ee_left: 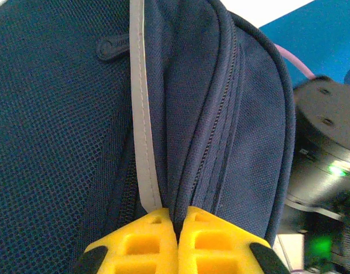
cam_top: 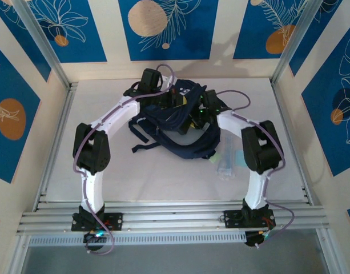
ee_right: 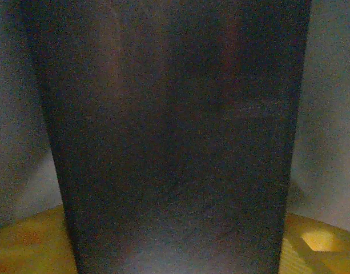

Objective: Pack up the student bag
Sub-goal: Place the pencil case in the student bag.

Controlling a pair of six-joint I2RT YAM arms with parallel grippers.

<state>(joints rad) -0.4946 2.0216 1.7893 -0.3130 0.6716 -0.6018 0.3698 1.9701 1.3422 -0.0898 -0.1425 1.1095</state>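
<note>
The student bag (cam_top: 175,137) lies slumped at the far middle of the desk (cam_top: 163,177), dark navy, with its black straps (cam_top: 143,145) trailing toward the near left. Both arms bend over it from either side.

The left arm (cam_top: 89,151) rises from its base at the near left edge and folds at a black elbow. Its white forearm then slants far and to the right, so its wrist sits over the bag's far left corner. In the left wrist view the left jaws are pressed together, and the yellow fingers (ee_left: 146,245) pinch a fold of the bag's navy fabric. The pinch sits where a light grey stripe (ee_left: 141,114) runs down beside a zipper line (ee_left: 212,137). Black parts of the right arm (ee_left: 329,160) show just to the right of that fold.

The right arm (cam_top: 260,148) mirrors the left arm. It stands up from the near right base, bends at the elbow and reaches far and to the left, with its wrist low over the bag's right side. In the right wrist view the right jaws stand apart around a dark flat slab (ee_right: 175,142), which spans the gap from one yellow finger (ee_right: 26,245) to the other. It is too dim to say what the slab is.

A clear plastic packet (cam_top: 226,162) lies on the desk just beside the bag's near right edge, close to the right forearm
</note>
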